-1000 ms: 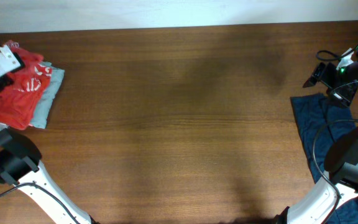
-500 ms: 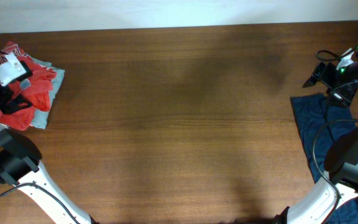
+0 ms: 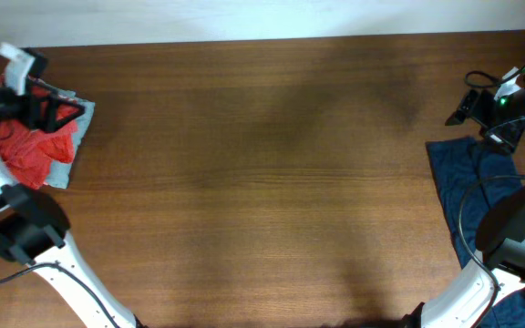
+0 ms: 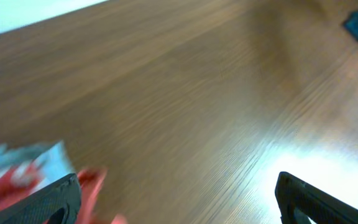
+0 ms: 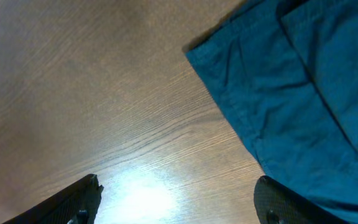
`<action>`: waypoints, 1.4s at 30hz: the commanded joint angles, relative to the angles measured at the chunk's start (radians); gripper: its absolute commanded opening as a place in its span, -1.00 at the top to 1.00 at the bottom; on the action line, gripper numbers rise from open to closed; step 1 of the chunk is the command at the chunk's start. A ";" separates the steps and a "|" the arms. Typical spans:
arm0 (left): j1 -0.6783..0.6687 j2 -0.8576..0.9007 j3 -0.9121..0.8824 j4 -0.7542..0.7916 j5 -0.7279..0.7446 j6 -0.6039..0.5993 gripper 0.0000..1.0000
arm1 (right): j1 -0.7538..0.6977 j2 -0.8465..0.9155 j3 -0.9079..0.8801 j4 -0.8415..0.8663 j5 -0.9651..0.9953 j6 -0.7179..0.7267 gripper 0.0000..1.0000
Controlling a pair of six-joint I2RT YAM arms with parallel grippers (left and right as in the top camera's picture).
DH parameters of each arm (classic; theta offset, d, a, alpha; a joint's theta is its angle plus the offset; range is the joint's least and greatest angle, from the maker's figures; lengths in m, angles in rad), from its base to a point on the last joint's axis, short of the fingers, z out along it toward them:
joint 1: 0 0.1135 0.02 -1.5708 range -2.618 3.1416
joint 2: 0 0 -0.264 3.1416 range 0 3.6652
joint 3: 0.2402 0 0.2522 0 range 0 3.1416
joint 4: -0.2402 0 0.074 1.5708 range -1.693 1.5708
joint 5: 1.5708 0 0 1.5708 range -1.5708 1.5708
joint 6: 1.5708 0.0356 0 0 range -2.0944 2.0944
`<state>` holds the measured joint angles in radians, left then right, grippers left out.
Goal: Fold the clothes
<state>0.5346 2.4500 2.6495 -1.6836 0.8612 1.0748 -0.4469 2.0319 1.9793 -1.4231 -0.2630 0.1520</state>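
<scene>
A red garment [image 3: 27, 150] lies crumpled on a light blue-grey one [image 3: 73, 144] at the table's far left. My left gripper [image 3: 66, 109] hovers open over the pile's right edge with nothing between its fingers. The left wrist view, blurred, shows my left gripper [image 4: 179, 205] open over bare wood, with the red cloth [image 4: 91, 185] by its left finger. A dark blue garment [image 3: 468, 191] lies at the right edge. My right gripper [image 3: 458, 111] stands open just beyond its far corner. In the right wrist view my right gripper [image 5: 179, 202] is open and the blue garment [image 5: 291, 81] fills the upper right.
The wooden table [image 3: 262, 182] runs between the two piles. Its far edge meets a white wall [image 3: 244, 18]. The arms' bases and cables stand at the near left [image 3: 16, 232] and near right [image 3: 509, 228].
My left gripper opened, let go of the red garment and swung up toward the far edge. The red cloth dropped back on the pile. The right arm has not moved.
</scene>
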 commanded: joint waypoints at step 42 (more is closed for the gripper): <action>-0.980 -0.114 0.003 0.620 -0.709 -0.756 -0.99 | 0.375 -0.082 0.640 -0.275 0.006 -0.178 -0.97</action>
<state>-0.4477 2.3695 2.6495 -1.0649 0.1596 0.3317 -0.0841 1.9728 2.6114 -1.6924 -0.2596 -0.0185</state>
